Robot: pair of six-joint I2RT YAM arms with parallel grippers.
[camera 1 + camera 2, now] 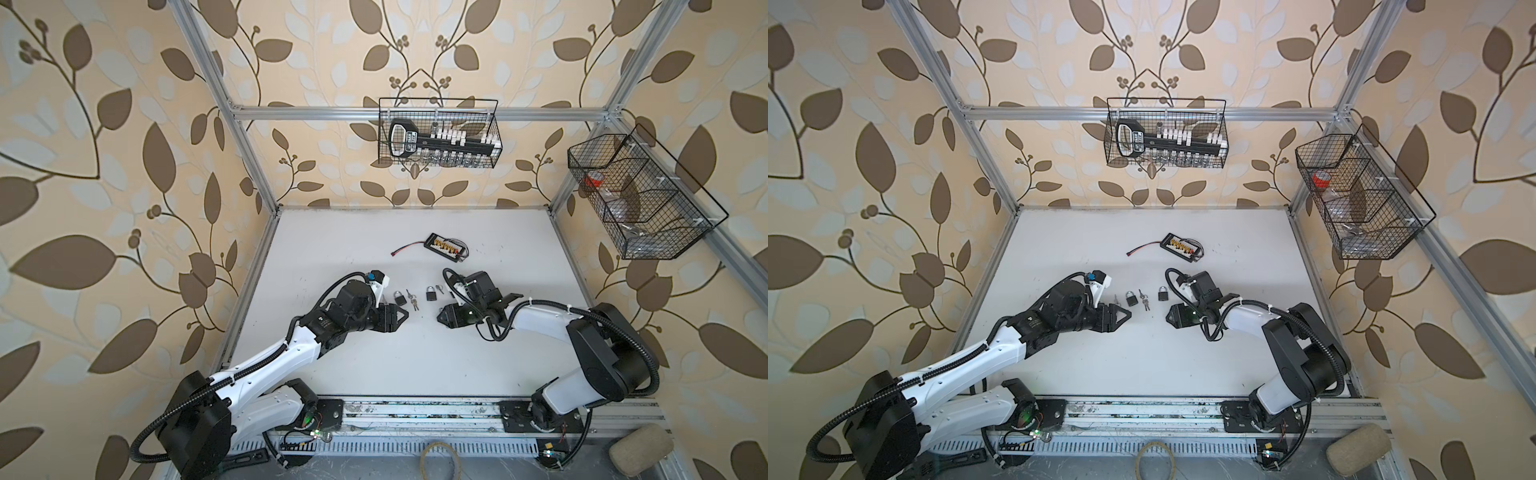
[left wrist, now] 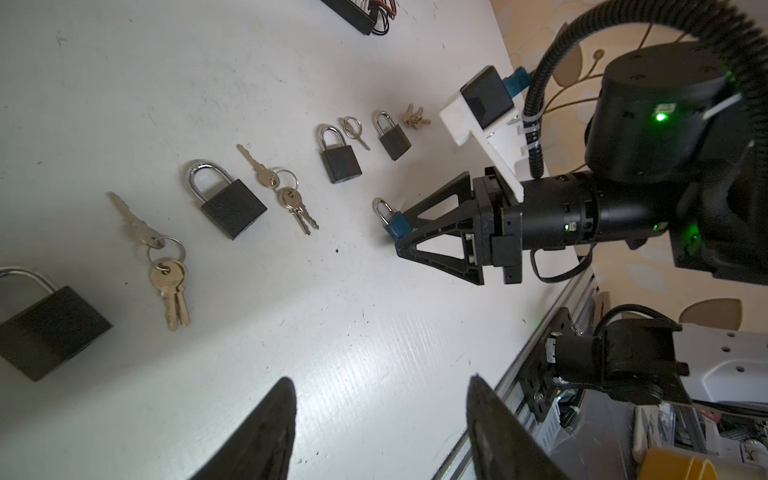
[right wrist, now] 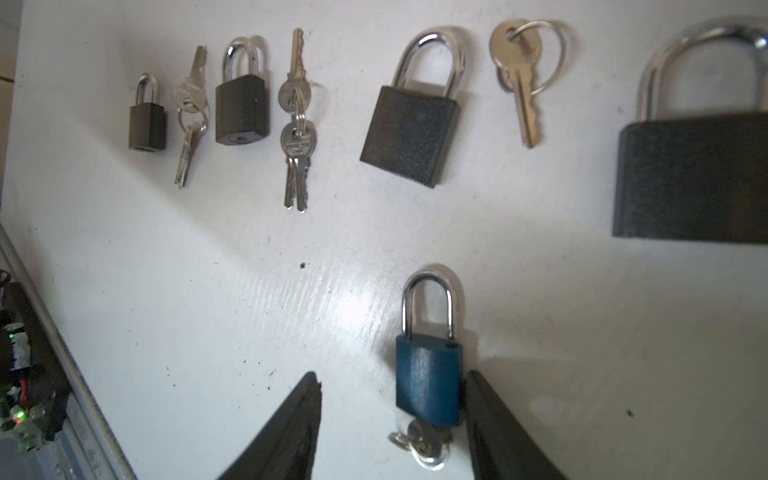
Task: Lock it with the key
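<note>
A small blue padlock (image 3: 428,378) lies flat on the white table (image 3: 208,291) with its shackle open. A key on a ring (image 3: 419,449) sticks in its bottom. My right gripper (image 3: 390,374) is open around it: one finger (image 3: 498,428) touches the padlock's side, the other finger (image 3: 291,428) stands well clear. In the left wrist view the blue padlock (image 2: 397,222) shows at the tip of the right gripper (image 2: 401,249). My left gripper (image 2: 380,379) is open and empty over bare table. In both top views the left gripper (image 1: 405,318) and right gripper (image 1: 439,316) face each other, and the blue padlock is hidden.
Several black padlocks (image 3: 409,137) with bunches of keys (image 3: 295,141) lie in a row just beyond the grippers. A black connector board (image 1: 446,245) with wires lies further back. Two wire baskets (image 1: 438,133) (image 1: 640,195) hang on the frame.
</note>
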